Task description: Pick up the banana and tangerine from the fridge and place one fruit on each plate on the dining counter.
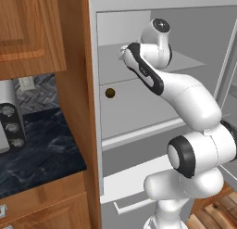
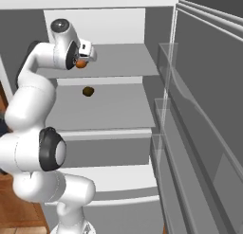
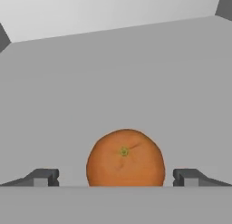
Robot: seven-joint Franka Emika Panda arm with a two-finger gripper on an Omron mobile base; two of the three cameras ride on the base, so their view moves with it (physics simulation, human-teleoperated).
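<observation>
While the gripper (image 3: pixel 116 177) stands with its jaws spread wide and nothing clamped, the tangerine (image 3: pixel 125 158) sits right between the two finger tips (image 3: pixel 43 177), with a gap on each side. It rests on a pale grey shelf (image 3: pixel 113 82) inside the fridge (image 2: pixel 199 110), stem end facing the hand. From the right base view the fruit shows as an orange spot (image 2: pixel 81 64) just under the wrist, on the upper shelf.

Judging from this, the grasp is the next step, and the main risk is the round fruit rolling. If one finger meets it before the other, it could be nudged back along the smooth shelf toward the rear wall, out of easy reach. Closing too high on the curve could squeeze it out downward.

One shelf lower and farther in lies a dark olive-brown fruit (image 2: pixel 88 91), well apart from the tangerine; it also shows in the left base view (image 1: pixel 110 92). Lifting out carelessly could catch the arm on the wooden cabinet (image 1: pixel 74 84) edge beside the fridge opening.
</observation>
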